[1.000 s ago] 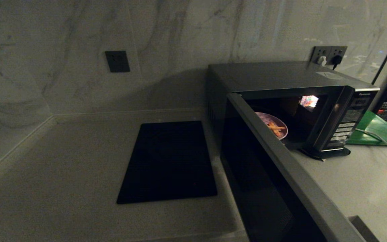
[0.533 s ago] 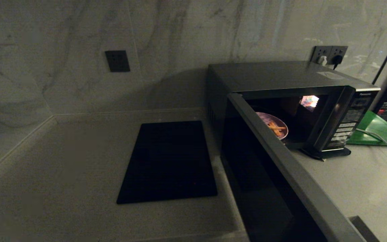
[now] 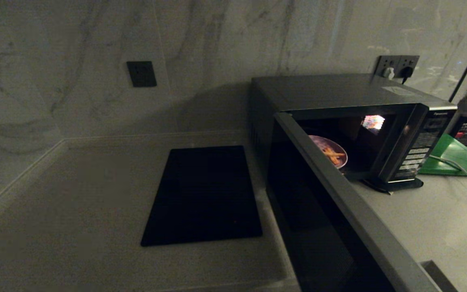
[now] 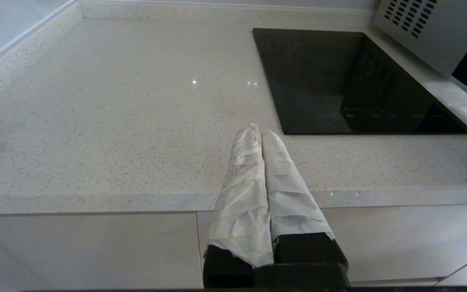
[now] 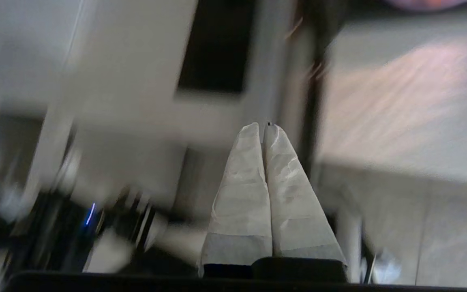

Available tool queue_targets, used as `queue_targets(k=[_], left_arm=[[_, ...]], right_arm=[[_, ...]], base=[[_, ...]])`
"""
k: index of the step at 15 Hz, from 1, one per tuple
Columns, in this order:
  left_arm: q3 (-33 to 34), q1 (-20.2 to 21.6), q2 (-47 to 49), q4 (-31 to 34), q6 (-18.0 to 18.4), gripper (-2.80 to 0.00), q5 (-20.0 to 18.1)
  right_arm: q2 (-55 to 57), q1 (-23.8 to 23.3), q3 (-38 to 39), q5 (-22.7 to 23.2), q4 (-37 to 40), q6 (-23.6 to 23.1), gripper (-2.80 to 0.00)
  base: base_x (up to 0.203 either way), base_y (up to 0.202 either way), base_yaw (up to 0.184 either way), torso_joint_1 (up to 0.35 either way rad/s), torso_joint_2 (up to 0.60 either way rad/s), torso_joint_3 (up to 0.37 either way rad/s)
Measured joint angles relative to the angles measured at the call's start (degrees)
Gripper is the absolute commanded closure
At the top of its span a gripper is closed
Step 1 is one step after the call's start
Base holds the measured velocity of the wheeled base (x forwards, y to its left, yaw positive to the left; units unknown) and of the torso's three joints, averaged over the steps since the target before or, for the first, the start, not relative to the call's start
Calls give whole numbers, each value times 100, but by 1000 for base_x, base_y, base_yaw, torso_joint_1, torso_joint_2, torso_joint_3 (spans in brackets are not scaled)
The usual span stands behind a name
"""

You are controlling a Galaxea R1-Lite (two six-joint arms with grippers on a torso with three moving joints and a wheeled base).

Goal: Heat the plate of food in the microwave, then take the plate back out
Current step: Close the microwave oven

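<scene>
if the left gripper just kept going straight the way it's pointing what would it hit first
Most likely the pale speckled countertop. The left gripper, shut, points forward over its front edge with bare counter ahead; the black cooktop lies off to one side of that line. Depth is hard to judge, so the contact spot is uncertain.

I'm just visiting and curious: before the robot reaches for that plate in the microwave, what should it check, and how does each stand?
1. Microwave door swung open: ok.
2. Plate of food inside, upright: ok.
3. Right tool open for grasping: not ok, shut.
4. Right tool lined up with the opening: cannot tell.
5. Left tool out of the way, over the counter edge: ok.
</scene>
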Motion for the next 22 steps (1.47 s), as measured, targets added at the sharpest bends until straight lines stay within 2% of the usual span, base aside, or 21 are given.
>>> queue_targets(k=[3,6,12,22], left_arm=[[0,0,0,2,0,0,0],[0,0,0,0,0,0,2],[0,0,0,2,0,0,2],[0,0,0,0,0,0,2]], right_arm=[[103,280,-10,771,516,56,0],[258,428,-7,1118,906,55,0],[652,693,0,1146,1285,44,0],[1236,1274,-16,1069,1274,27,0]], base=[[0,0,0,0,0,0],[0,0,0,0,0,0],[0,0,0,0,0,0],[0,0,0,0,0,0]])
